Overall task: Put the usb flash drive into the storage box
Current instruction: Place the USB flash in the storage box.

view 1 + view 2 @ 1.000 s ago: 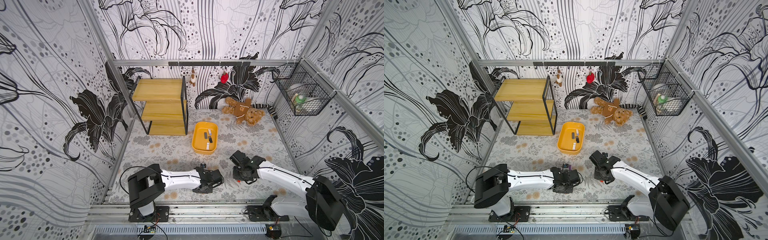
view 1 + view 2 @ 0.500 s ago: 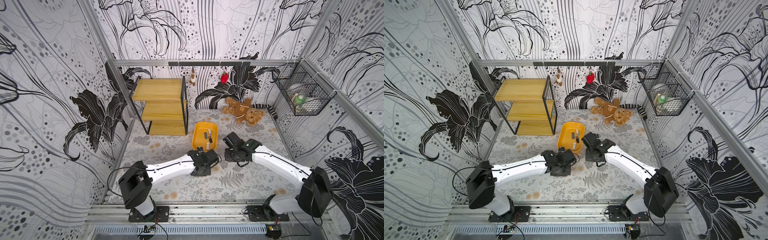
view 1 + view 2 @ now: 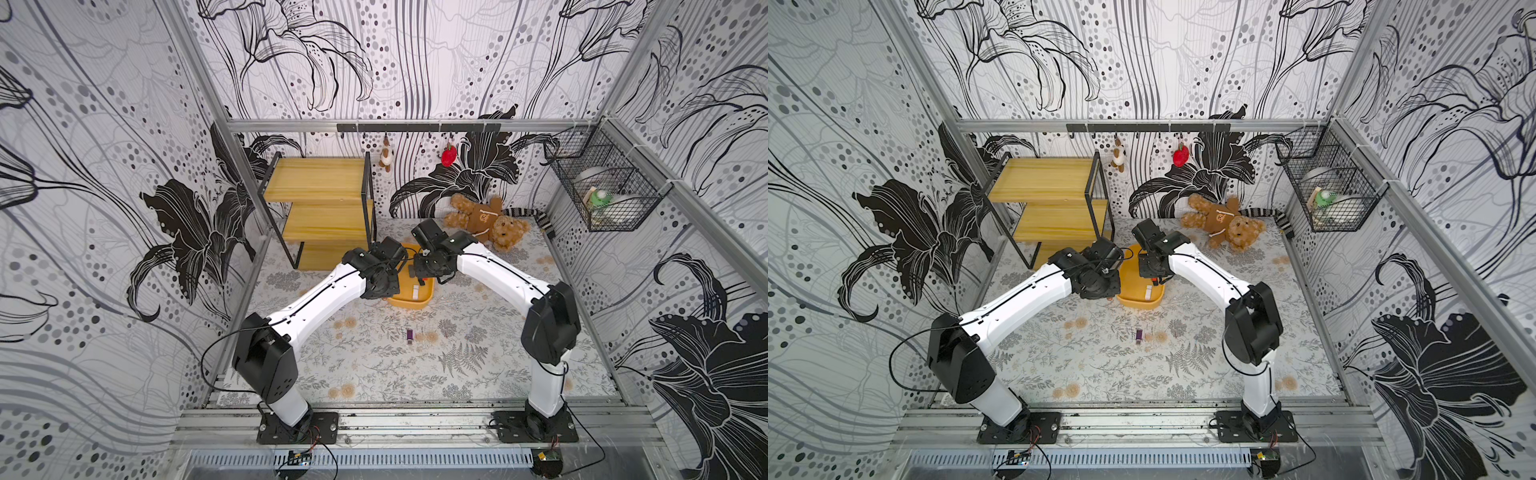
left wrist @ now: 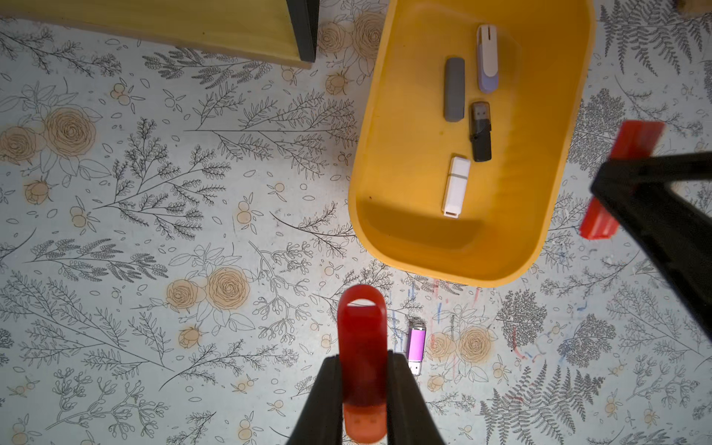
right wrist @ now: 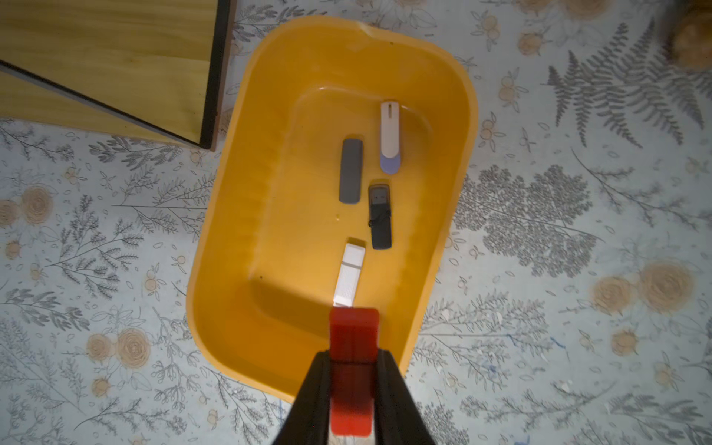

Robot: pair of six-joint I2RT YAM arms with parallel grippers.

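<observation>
Four drives (image 5: 350,169) lie in the shallow yellow-orange plastic storage box (image 5: 215,246). Your right gripper (image 5: 352,356) clamps a red rectangular flash drive (image 5: 353,331) above it, left gripper (image 4: 364,358) a translucent red one (image 4: 362,331) beside; purple drive (image 4: 415,343) unplaced, nearer.

shelf rack (image 3: 320,178) — 3 tiers | teddy bear (image 3: 482,218) — lying by back wall | wire basket (image 3: 602,195) hung

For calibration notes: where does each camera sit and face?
Both top views: high in front, looking down and back over the table; left arm and right arm show base to wrist.
Left wrist: beside the storage box, facing down; left fingers pinch a translucent red flash drive.
Right wrist: over the box, facing down; right fingers pinch an opaque red flash drive.
Shared: both wrist views show the white flash drive.
</observation>
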